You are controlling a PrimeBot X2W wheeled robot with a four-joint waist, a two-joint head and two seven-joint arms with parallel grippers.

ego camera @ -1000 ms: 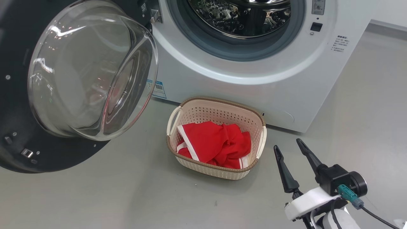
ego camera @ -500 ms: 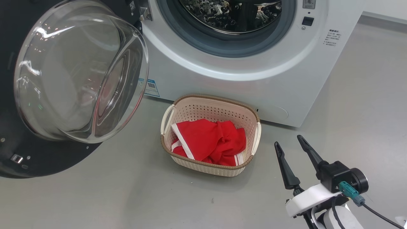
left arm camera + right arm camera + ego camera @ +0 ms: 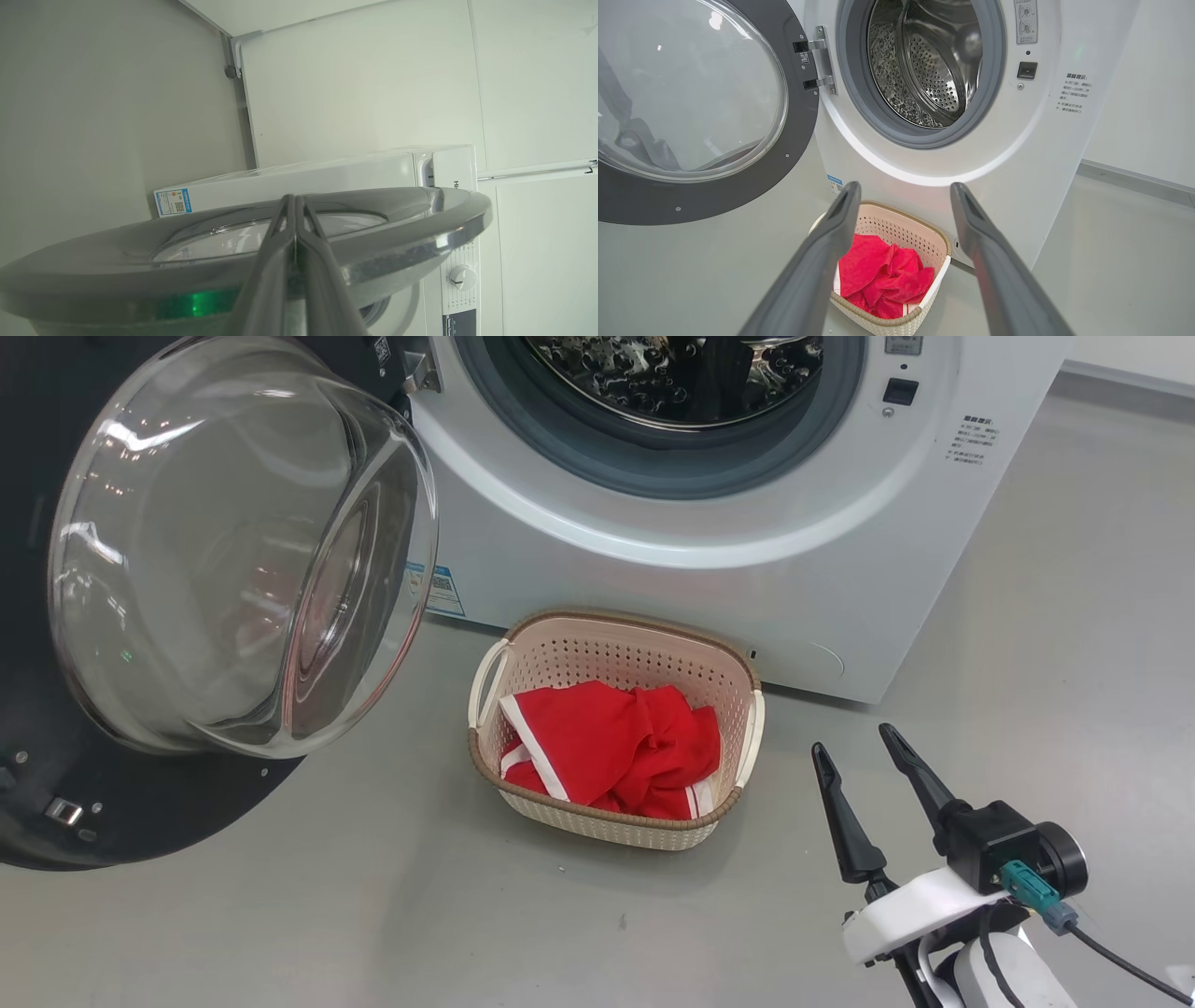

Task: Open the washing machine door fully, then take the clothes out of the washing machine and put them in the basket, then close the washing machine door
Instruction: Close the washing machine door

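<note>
Floor (image 3: 373,915) merely shifted with the camera; clothes (image 3: 607,747) stay in basket (image 3: 607,826).

The right gripper (image 3: 851,741) had two long matte-black fingers (image 3: 845,831), broad at the root and tapering to narrow, pointed tips. Behind them sat a boxy black housing (image 3: 985,840) that ended in a round black cap (image 3: 1064,870). A small teal connector (image 3: 1022,884) was plugged into its side, and a thin dark cable (image 3: 1120,969) ran from it. Under the housing came a glossy white wrist shell (image 3: 920,907), then a rounded white forearm (image 3: 1013,982) with a black line curving across it. Up close in the left wrist view, the left gripper (image 3: 295,198) showed the same smooth, dark grey fingers
</note>
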